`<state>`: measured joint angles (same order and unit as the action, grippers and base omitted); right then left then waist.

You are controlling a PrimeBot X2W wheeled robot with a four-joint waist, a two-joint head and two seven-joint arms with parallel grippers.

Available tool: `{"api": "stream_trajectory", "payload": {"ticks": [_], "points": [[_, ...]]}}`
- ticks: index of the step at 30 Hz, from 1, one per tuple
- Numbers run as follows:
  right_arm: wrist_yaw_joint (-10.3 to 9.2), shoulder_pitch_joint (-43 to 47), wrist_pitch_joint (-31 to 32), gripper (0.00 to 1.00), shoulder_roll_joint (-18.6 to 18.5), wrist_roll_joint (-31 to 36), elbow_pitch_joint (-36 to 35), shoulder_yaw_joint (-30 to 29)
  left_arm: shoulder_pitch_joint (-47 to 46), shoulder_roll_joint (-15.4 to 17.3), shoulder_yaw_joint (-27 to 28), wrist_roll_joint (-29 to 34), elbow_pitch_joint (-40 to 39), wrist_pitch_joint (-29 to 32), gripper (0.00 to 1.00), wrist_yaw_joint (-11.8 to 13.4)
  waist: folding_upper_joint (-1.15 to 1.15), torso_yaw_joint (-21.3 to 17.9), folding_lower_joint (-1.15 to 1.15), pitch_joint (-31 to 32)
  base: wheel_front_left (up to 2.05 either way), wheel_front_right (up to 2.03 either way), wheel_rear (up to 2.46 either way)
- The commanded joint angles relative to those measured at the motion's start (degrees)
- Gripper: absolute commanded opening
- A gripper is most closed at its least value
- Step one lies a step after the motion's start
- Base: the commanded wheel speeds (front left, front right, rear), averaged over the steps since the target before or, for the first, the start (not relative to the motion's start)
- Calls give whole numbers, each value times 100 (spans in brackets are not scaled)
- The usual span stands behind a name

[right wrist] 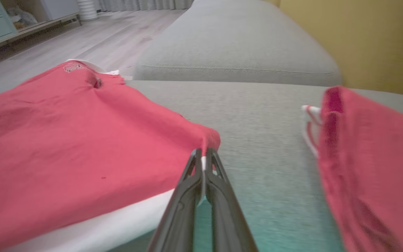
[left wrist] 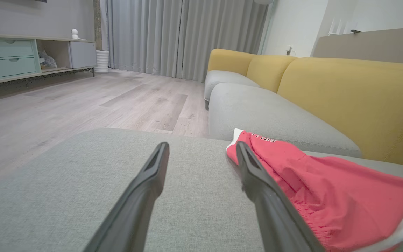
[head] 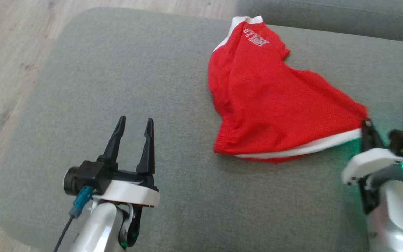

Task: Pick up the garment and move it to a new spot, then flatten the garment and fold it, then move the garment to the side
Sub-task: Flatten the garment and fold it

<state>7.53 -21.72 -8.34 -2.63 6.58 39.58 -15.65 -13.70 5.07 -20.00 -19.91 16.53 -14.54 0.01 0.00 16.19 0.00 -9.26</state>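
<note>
Right gripper clamps the garment's corner, lower right; a tug could slip it. Left gripper gapes.

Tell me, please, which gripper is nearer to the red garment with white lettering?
Right. The right gripper is shut on the garment's white-trimmed corner; the left gripper hangs open over bare cushion, apart from it.

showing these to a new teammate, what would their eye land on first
The bright red garment with white trim, spread on the grey cushion toward the head view's right. Next, the right gripper, pinched shut on the garment's near right corner, while the left gripper stands open and empty to the garment's left.
</note>
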Motion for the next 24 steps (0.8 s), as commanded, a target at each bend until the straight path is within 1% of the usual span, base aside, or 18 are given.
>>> {"api": "stream_trajectory", "payload": {"ticks": [1, 4, 6, 7, 8, 12, 15, 16, 20, 24], "points": [[-4, 9, -61, 0, -36, 129, -271, -114, -143, 12, 245, 96, -153, -46, 100, -17, 0, -85, 0, 69, 0, 0, 0], [-4, 229, -39, 0, -33, 266, -452, -533, -109, -19, 277, 127, -146, -46, 100, -39, 0, -171, 0, 142, 0, 0, 0], [-4, 352, -15, 0, -29, 273, -528, -664, -81, -37, 299, 144, -149, -46, 100, -51, 0, -229, 0, 178, 0, 0, 0], [-4, 387, -5, 22, -28, 201, -523, -626, -68, -45, 306, 153, -147, -46, 100, -59, 0, -256, 0, 193, 0, 0, 0], [-4, 414, -25, 100, -28, 124, -526, -577, -56, -51, 315, 162, -144, -46, 100, -68, 0, -287, 0, 206, 0, 0, 0], [-4, 448, -176, 100, -26, -243, -592, -297, -34, -68, 349, 198, -132, -46, 100, -115, 0, -404, 0, 255, 0, 0, 0], [-4, 472, -360, 100, -26, -636, -769, 43, -20, -79, 376, 221, -140, -46, 100, -155, 0, -490, 0, 293, 0, 0, 0], [-4, 472, -360, 100, -26, -636, -769, 43, -20, -79, 376, 221, -140, -46, 100, -155, 0, -490, 0, 293, 0, 0, 0], [-4, 728, -545, 100, -26, -1091, -1228, 563, -4, -96, 385, 254, -147, -46, 100, -203, 0, -603, 0, 343, 0, 0, 0], [-4, 1244, -634, 100, -25, -1549, -1827, 1009, 56, -113, 376, 251, -120, -46, 100, -268, 0, -730, 0, 390, 0, 0, 0]]}}
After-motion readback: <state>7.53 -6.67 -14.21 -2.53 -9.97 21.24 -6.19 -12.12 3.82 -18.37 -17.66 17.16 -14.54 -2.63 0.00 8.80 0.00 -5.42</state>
